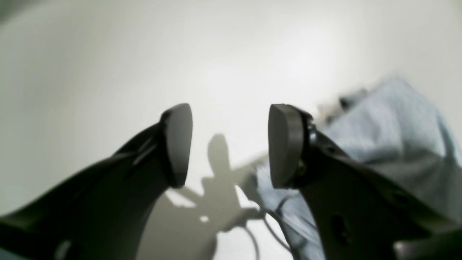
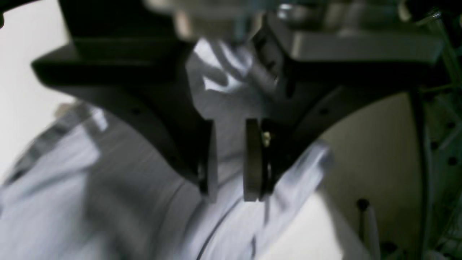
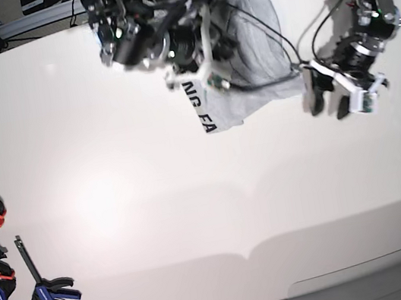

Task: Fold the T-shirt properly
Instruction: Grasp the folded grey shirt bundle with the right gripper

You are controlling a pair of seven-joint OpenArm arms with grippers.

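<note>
Along the near left edge of the white table (image 3: 121, 225) lie several bar clamps (image 3: 45, 291) with red and blue plastic handles; how many I cannot count for sure, since they overlap. The tabletop itself is smooth and slightly glossy, with a seam near the front edge.

Farther back on the robot's left side, the left gripper (image 3: 334, 97) hangs well above the table with its two dark, rounded pads spread wide and nothing between them, close beside the shirt's edge.

At the far side lies the T-shirt (image 3: 254, 33), one soft, light grey cotton piece, bunched and creased, with black block letters showing on a fold. The right gripper (image 2: 231, 162) sits over it, its two flat pads nearly together with nothing between them, though the picture is blurred
</note>
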